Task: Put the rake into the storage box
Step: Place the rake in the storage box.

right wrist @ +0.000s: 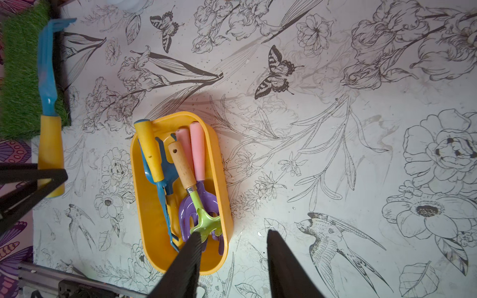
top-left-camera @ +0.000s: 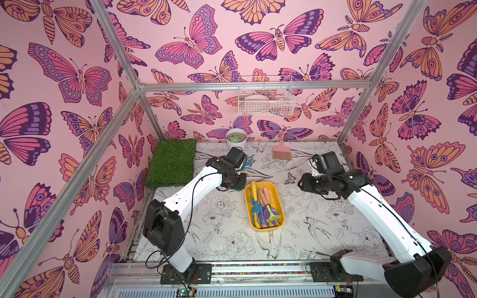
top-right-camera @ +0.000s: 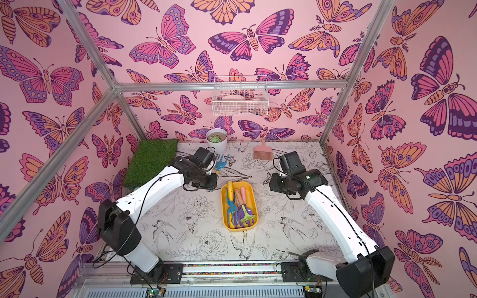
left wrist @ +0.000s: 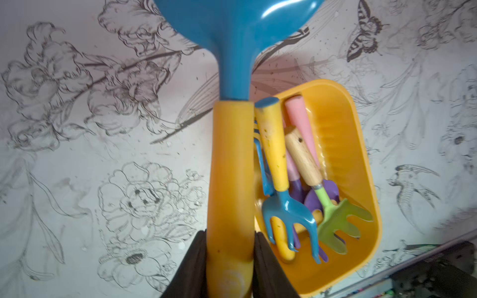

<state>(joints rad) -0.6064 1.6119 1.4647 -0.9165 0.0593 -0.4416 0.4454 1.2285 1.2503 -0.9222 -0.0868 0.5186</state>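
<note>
Pink butterfly walls (top-left-camera: 64, 77), flower-sketch desk (top-left-camera: 322, 219); left fingers (left wrist: 191, 263) pinch rake (left wrist: 231, 167) handle just upper left of centre-frame box (top-left-camera: 276, 198); right fingers (right wrist: 185, 265) spread near box.

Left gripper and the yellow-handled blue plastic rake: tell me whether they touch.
Touching. The left wrist view shows the left gripper, its fingers pressing both sides of the yellow-handled blue rake, no gap.
</note>
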